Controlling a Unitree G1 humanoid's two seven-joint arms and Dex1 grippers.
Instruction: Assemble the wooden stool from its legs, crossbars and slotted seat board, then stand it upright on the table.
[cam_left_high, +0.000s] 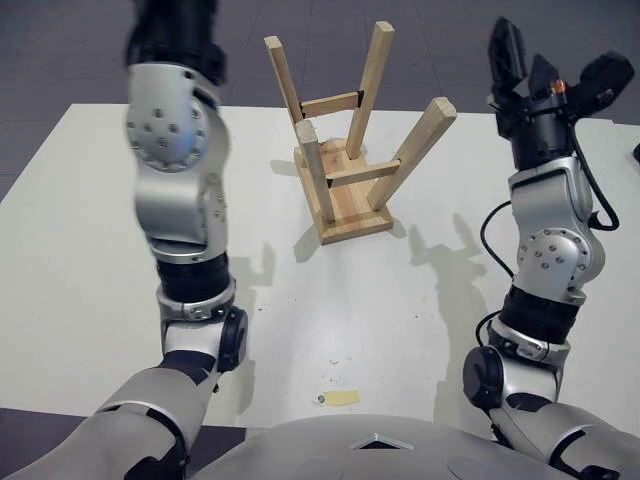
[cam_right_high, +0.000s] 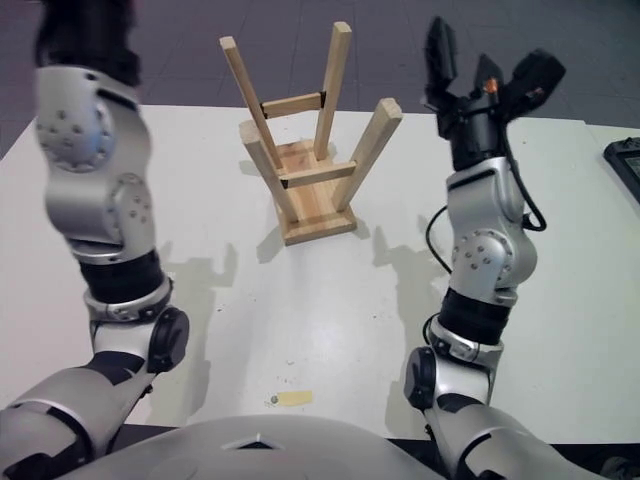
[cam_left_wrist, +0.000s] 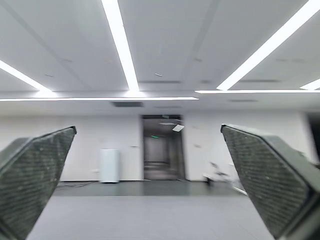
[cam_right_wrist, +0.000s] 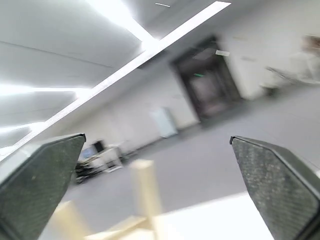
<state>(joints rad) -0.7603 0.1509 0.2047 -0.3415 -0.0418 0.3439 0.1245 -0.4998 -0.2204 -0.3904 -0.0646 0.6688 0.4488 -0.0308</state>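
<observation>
- A small pale-yellow paper tag (cam_left_high: 340, 398) lies near the front edge of the flat white table (cam_left_high: 80, 250), with a tiny ring-like bit touching its left end.
- The left arm stands upright over the left side of the table, well apart from the stool. The left gripper (cam_left_wrist: 149, 128) is released. Its two dark, textured pads (cam_left_wrist: 35, 175) are spread wide with nothing between them, and it faces out into the room towards long ceiling light strips (cam_left_wrist: 120, 45) and a grey floor (cam_left_wrist: 160, 220).
- Towards the far middle of the table sits the pale wooden stool (cam_left_high: 345, 190), upside down.
- Its oblong slotted seat board (cam_left_high: 350, 222) lies flat on the tabletop, and the four legs (cam_left_high: 371, 85) point upward, splaying slightly outward.
- Two crossbars (cam_left_high: 362, 173) with dark ends join pairs of legs: one low, between the near legs, and one higher, between the far legs.
- The right arm rises at the right of the table. The right gripper (cam_left_high: 560, 55) is held high, beside and to the right of the stool, apart from it.
- This claw is also released, with its black fingers spread and holding nothing.
- In the right wrist view, two pale leg tops show beyond the open fingers.
</observation>
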